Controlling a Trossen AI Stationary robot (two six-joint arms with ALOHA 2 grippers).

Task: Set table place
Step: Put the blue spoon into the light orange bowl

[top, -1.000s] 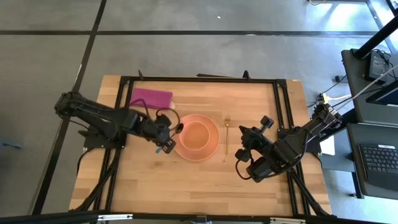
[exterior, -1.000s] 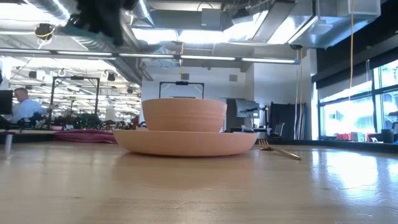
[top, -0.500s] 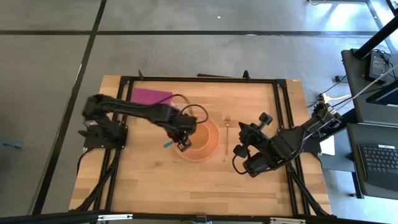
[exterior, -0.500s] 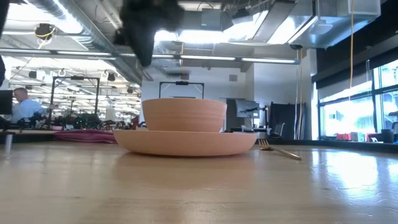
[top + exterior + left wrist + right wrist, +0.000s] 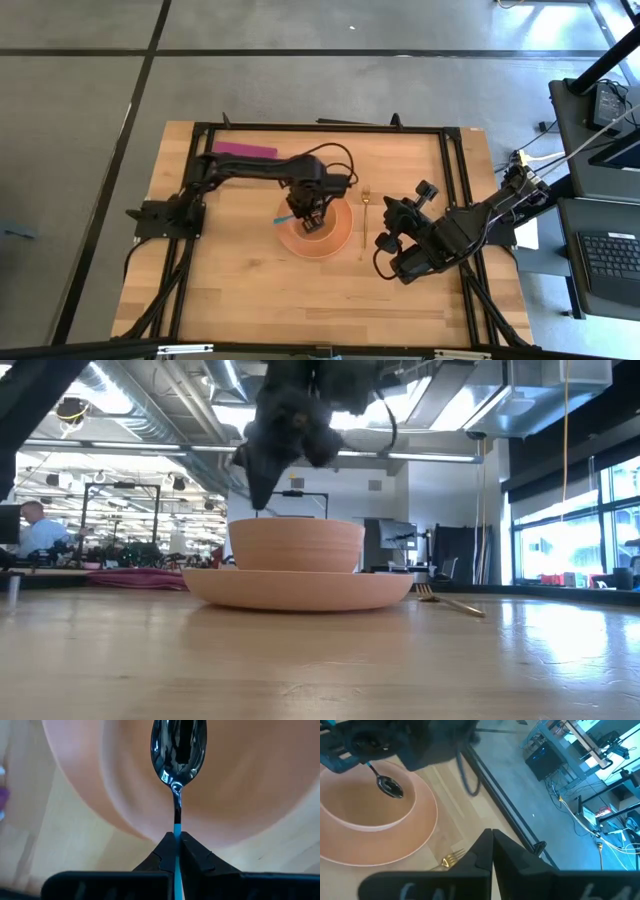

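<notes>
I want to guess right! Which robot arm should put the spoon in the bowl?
The left one. Its tool is shut on the spoon, hanging right over the bowl. The right tool waits off beside the fork, holding nothing.

Two matte-black jointed arms make up the robot, the left arm (image 5: 250, 172) at centre-left of the overhead frame and the right arm (image 5: 470, 225) at centre-right, each built of blocky segments with thin black cables looping alongside. The left gripper (image 5: 176, 845) shows two dark wedge-shaped fingers below centre of its wrist frame, mounted on a black bar along the bottom edge. The right gripper (image 5: 492, 845) has the same dark tapered fingers at lower centre.
</notes>
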